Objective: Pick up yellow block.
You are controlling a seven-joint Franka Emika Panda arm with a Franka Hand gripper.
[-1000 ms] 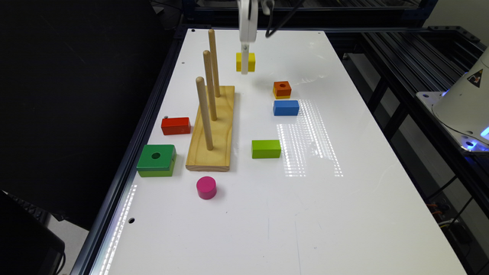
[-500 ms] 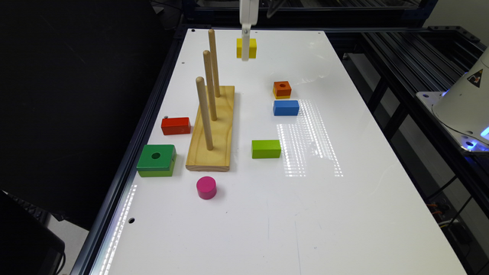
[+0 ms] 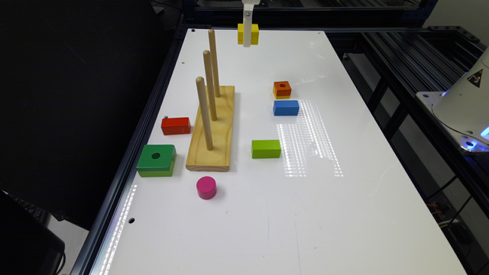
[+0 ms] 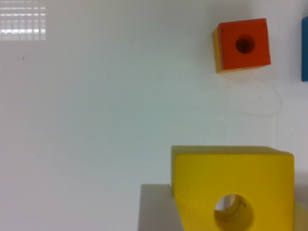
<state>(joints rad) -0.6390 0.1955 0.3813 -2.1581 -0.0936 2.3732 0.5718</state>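
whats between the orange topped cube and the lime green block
The blue rectangular wooden block lies between the orange-topped cube and the lime green block, as the exterior view shows.

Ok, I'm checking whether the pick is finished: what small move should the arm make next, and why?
Probably a short pause, or a slight further lift. The yellow block sits in the gripper well above the white table, away from the pegs, so the pick looks essentially done.
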